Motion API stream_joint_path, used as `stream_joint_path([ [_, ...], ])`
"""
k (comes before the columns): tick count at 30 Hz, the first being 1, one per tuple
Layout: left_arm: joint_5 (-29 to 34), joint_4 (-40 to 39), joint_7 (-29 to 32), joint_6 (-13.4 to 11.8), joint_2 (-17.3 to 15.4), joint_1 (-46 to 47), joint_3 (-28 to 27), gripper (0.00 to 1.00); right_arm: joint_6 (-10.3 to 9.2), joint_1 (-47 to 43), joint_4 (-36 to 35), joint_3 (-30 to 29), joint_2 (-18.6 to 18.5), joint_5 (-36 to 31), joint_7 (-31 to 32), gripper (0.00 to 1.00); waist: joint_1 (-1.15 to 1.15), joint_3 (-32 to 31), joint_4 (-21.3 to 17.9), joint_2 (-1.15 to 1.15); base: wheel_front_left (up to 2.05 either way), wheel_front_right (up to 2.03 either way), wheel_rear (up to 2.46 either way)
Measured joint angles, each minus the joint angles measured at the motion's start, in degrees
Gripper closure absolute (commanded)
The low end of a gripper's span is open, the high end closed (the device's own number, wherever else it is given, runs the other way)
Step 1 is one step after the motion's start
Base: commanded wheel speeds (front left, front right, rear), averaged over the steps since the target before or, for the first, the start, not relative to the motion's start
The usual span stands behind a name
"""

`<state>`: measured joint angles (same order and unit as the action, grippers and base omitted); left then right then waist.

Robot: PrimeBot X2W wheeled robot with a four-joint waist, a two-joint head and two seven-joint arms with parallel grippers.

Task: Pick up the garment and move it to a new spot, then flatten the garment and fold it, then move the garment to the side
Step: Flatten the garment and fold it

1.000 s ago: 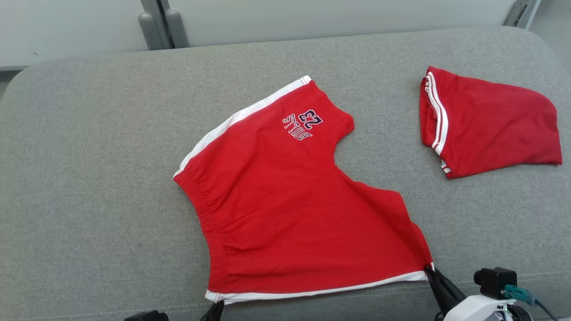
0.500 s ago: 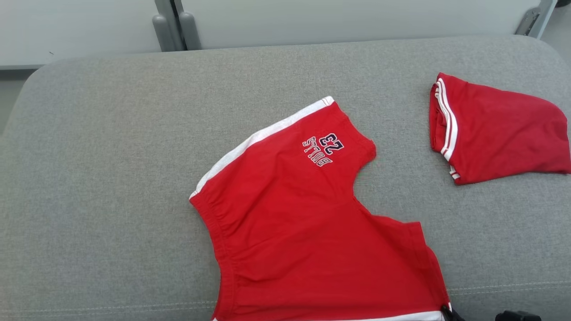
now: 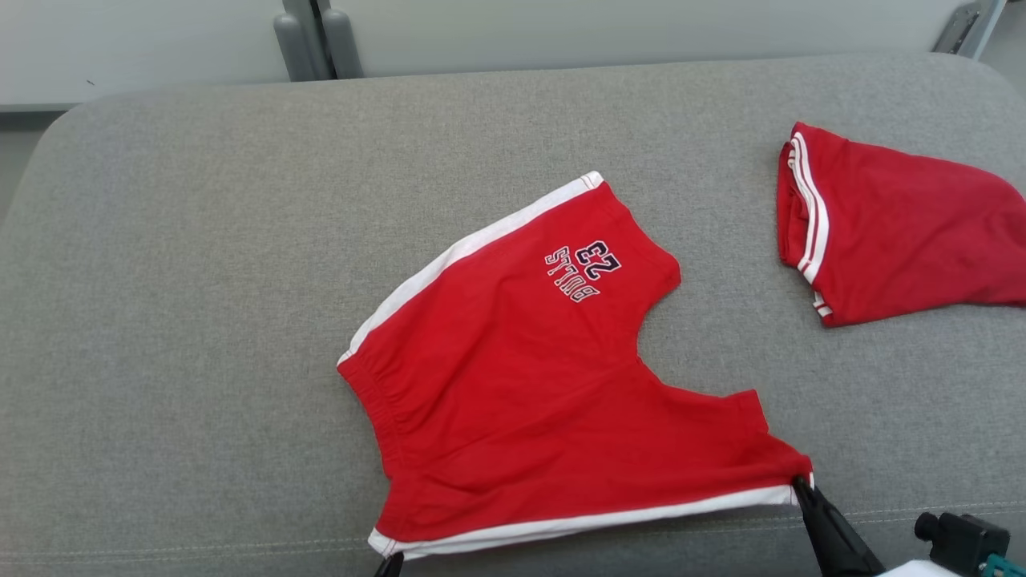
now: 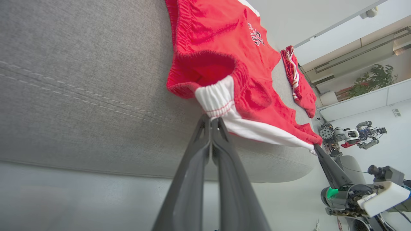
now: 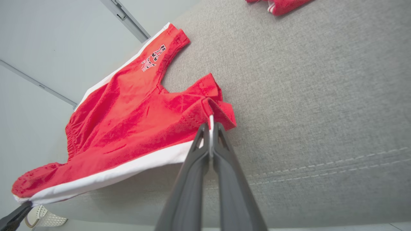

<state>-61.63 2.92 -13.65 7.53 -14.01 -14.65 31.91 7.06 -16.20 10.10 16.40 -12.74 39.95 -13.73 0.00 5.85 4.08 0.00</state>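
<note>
Head view: garment [image 3: 521, 401] between left gripper [image 3: 390, 566] and right gripper [image 3: 798, 482] (waistband and leg-hem corners).

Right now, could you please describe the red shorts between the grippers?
The red shorts look like soft jersey: white side stripes, gathered elastic waistband, BULLS 23 print on the far leg. They lie spread on the grey cushion. The left gripper pinches the near waistband corner, the right gripper the near leg-hem corner.
</note>
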Motion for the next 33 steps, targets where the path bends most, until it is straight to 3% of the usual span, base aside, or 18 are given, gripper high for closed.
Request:
stream_joint_path([
  [6,-3.41,-7.40,1.56,0.00,-2.24,0.30,-1.12,1.00,0.00,2.98,-9.57,-0.23,-1.52,4.24,2.52,1.00,0.00,2.17,-0.48,0.00,0.00,0.00,0.00],
  [14,-5.27,-14.06,4.28,0.00,-5.60,3.24,-3.88,1.00,0.00,13.74,-18.55,0.01,-4.56,7.35,8.53,1.00,0.00,6.07,-1.34,0.00,0.00,0.00,0.00],
  [21,-5.27,-18.41,8.84,-0.23,-7.91,10.38,-4.76,1.00,-0.07,22.58,-19.02,-3.53,-6.10,9.51,13.01,1.00,0.00,9.80,-0.81,0.00,0.00,0.00,0.00],
  [25,-6.51,-20.18,11.34,-1.10,-8.08,14.32,-5.43,1.00,-1.29,27.64,-18.58,-4.86,-5.93,11.00,15.10,1.00,0.00,11.89,0.24,0.00,0.00,0.00,0.00],
  [33,-8.78,-20.12,15.48,-4.72,-8.58,19.96,-7.25,1.00,-2.67,37.22,-16.81,-3.27,-5.77,10.39,18.81,1.00,0.00,16.64,2.41,0.00,0.00,0.00,0.00],
])
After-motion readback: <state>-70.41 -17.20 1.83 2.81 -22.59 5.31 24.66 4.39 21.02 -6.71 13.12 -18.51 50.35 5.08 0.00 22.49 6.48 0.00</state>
